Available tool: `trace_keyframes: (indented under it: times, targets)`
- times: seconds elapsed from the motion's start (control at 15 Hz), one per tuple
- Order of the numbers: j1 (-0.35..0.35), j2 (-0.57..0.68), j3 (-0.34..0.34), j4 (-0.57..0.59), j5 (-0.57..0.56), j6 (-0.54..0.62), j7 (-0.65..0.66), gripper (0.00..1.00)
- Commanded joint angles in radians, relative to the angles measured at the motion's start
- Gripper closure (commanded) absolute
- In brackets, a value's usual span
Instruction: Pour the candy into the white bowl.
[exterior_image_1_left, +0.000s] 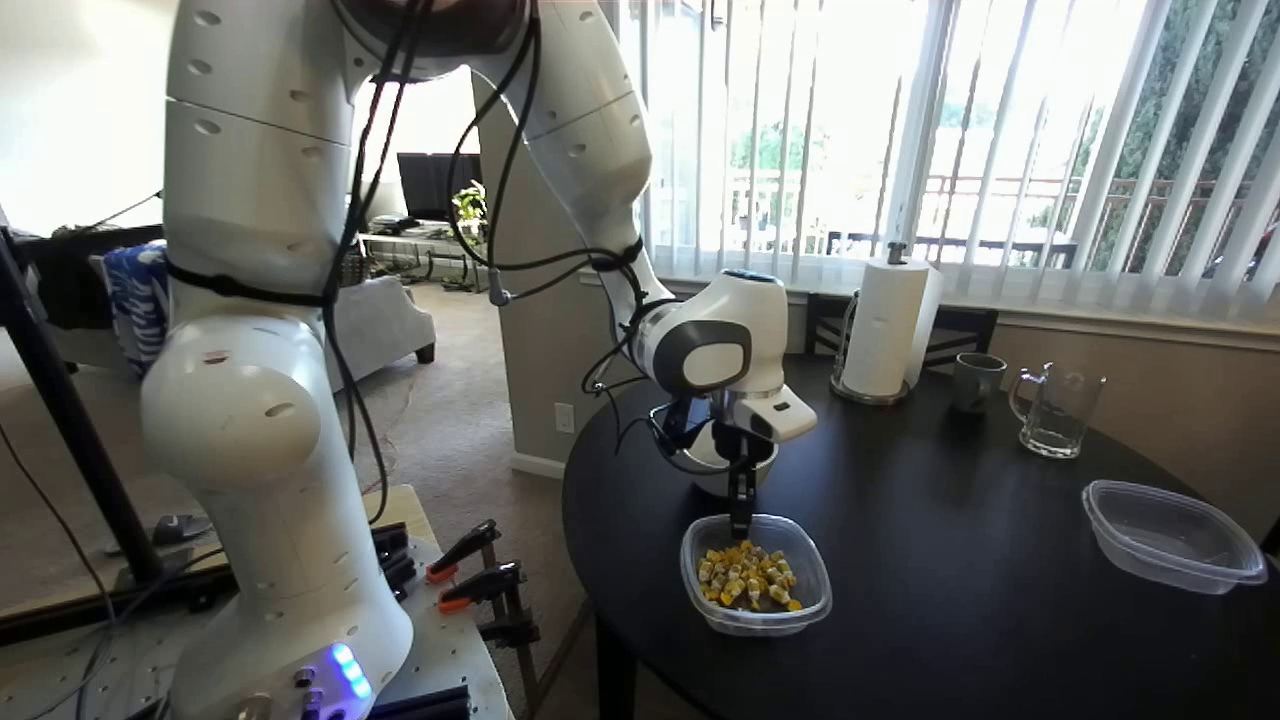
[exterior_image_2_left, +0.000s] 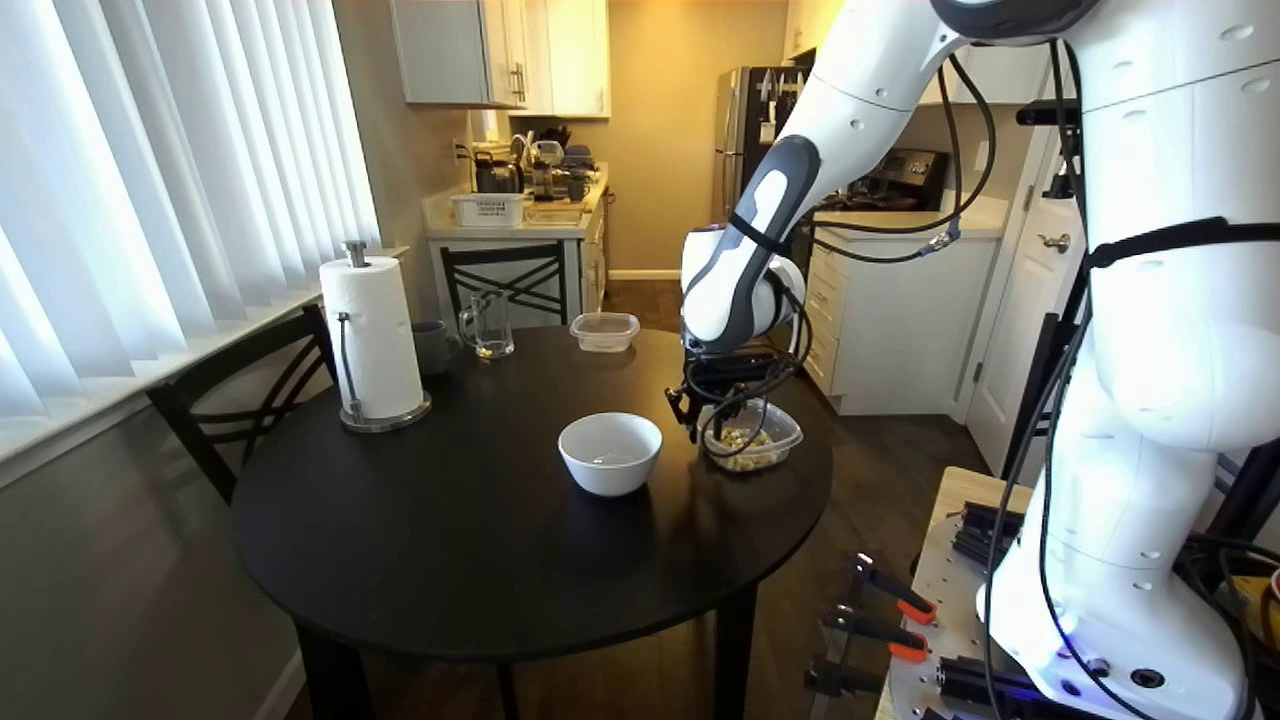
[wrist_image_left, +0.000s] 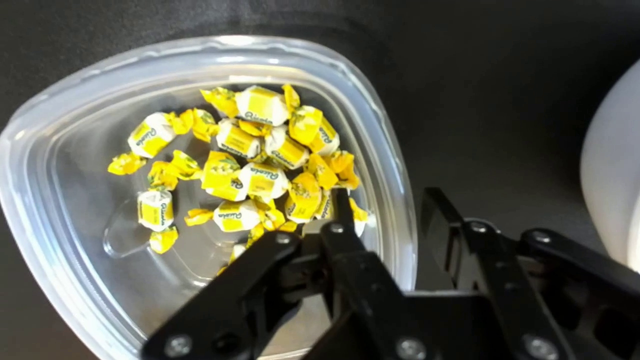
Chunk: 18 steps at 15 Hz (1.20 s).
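The candy is a heap of yellow-and-white wrapped sweets in a clear plastic container. The container stands upright on the dark table, also in both exterior views. My gripper is open at the container's wall on the side toward the bowl. In the wrist view one finger is over the candy inside and the other is outside the rim, with a gap to the wall. The white bowl stands close by, upright and apart from the container. It is partly hidden behind the gripper in an exterior view.
An empty clear container stands on the far part of the round black table. A paper-towel roll, a grey mug and a glass mug stand along the window side. The candy container is near the table's edge.
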Motion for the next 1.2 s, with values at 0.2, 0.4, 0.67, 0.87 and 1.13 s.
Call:
trace_keyframes:
  times: [0.2, 0.4, 0.67, 0.87, 1.13]
  targets:
    - [-0.007, -0.002, 0.005, -0.005, 0.047, 0.003, -0.062, 0.99]
    - [-0.013, -0.014, 0.009, -0.016, 0.058, 0.009, -0.069, 0.97]
    - [-0.018, -0.079, -0.001, -0.054, 0.099, 0.023, -0.050, 0.97]
    - [-0.006, -0.175, -0.023, -0.100, 0.103, 0.033, -0.020, 0.97]
    - [0.048, -0.266, -0.096, -0.125, -0.192, 0.015, 0.219, 0.97]
